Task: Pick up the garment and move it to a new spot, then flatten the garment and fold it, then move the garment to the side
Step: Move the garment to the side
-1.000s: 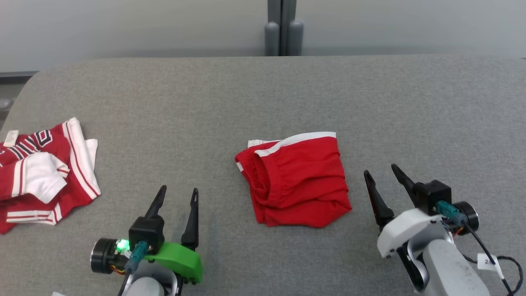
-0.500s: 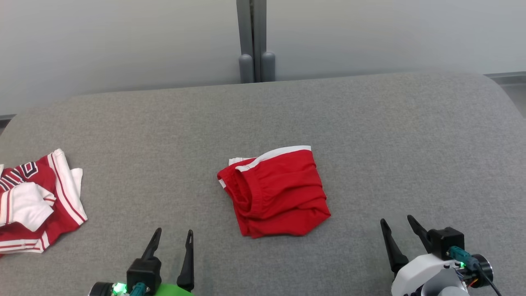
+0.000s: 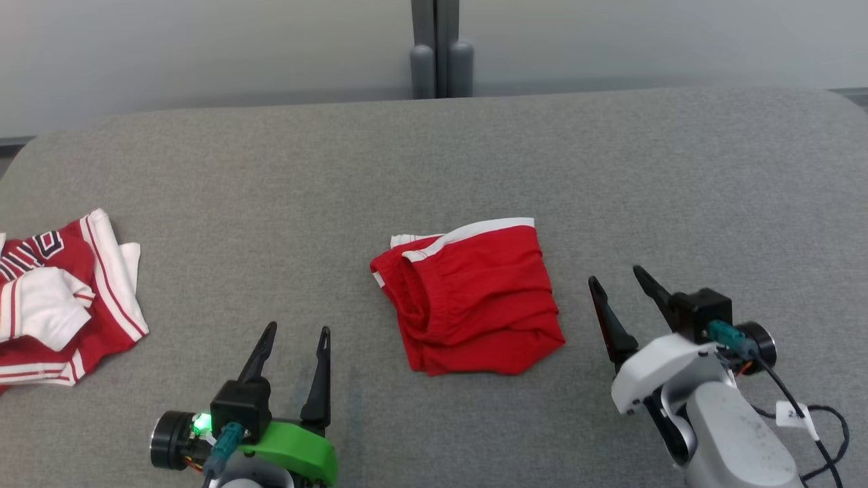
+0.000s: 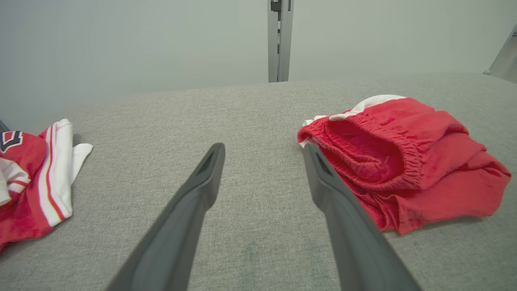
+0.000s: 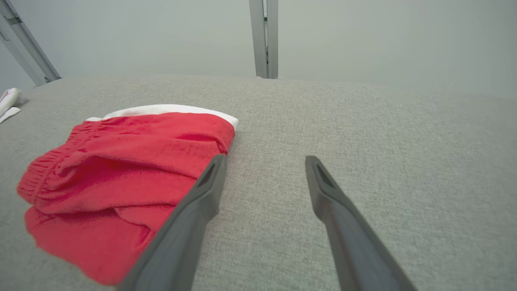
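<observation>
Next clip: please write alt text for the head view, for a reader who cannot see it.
Red shorts with white trim lie folded over in the middle of a grey padded table. The open left gripper sits to their lower left and the open right gripper just to their right, neither touching them. A crumpled red-and-white garment lies at the far left.

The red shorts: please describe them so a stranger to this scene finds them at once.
Look at the middle of the grey surface. The red shorts lie folded there. Unlike the striped lettered garment at the left edge, they are plain red with one white band.
</observation>
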